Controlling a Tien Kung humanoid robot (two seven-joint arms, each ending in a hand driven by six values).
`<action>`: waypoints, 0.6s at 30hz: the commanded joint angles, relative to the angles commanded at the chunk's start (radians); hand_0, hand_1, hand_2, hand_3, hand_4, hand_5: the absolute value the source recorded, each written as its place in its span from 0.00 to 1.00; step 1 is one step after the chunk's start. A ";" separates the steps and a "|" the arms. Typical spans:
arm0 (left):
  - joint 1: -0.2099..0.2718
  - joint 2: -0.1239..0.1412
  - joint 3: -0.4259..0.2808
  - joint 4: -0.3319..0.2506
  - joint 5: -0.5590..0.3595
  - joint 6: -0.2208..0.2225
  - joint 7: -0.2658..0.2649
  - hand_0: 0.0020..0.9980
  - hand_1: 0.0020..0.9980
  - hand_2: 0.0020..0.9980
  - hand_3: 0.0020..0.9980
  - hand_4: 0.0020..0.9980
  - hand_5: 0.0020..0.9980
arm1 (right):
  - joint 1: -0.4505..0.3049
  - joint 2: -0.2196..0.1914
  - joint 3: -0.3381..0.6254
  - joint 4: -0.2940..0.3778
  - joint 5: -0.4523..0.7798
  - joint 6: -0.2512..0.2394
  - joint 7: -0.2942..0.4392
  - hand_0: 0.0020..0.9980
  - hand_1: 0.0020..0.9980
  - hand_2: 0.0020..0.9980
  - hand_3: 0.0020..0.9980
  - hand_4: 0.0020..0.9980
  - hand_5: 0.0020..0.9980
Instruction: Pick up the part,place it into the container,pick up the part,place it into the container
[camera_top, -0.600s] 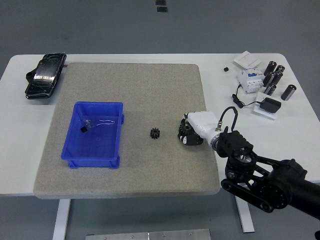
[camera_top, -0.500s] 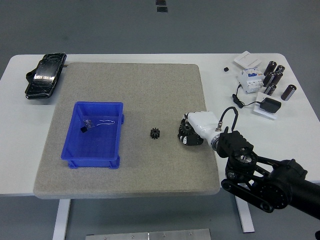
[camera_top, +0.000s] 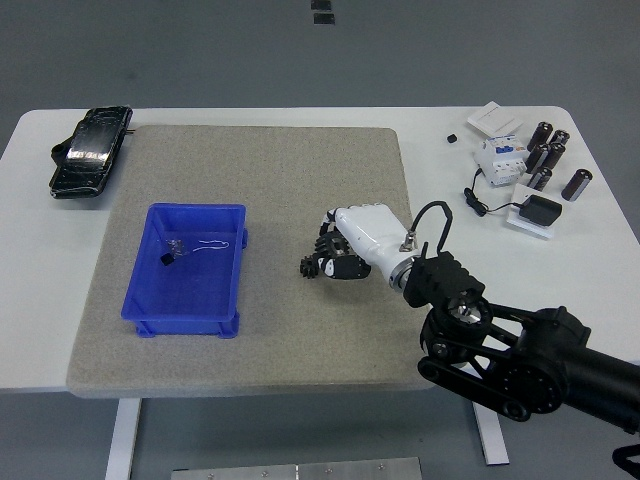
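**Small gear, easy to knock away**

The right hand (camera_top: 345, 250) hovers with curled fingers (camera_top: 328, 262) just at the black gear part (camera_top: 309, 267), which lies on the grey mat (camera_top: 270, 180) right of the blue container (camera_top: 190, 268). Whether they grip it, I cannot tell. A clumsy closure could flick it off. Two gears outside, one small part (camera_top: 168, 258) inside, one container on the counter (camera_top: 440, 200).

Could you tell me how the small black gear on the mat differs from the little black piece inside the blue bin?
The gear lies on the grey mat, outside the bin; the black piece already lies inside it. The gear is larger and toothed; the piece looks like a plain block. The right hand is at the gear; nothing is near the piece. Both are small and black.
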 joint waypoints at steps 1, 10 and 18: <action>0.001 -0.001 -0.001 0.000 0.002 0.000 0.001 0.72 0.67 0.66 0.61 0.68 0.30 | 0.012 0.020 -0.009 0.001 0.002 -0.007 0.000 0.30 0.37 0.39 0.43 0.28 0.02; -0.001 -0.001 -0.008 -0.001 0.014 -0.002 0.005 0.72 0.67 0.66 0.61 0.68 0.32 | 0.106 0.168 -0.106 -0.005 0.018 -0.065 0.006 0.30 0.36 0.38 0.43 0.26 0.02; 0.000 0.000 -0.012 -0.003 0.020 -0.003 0.010 0.72 0.67 0.66 0.60 0.69 0.32 | 0.150 0.203 -0.174 -0.010 0.038 -0.099 0.012 0.32 0.37 0.39 0.43 0.27 0.02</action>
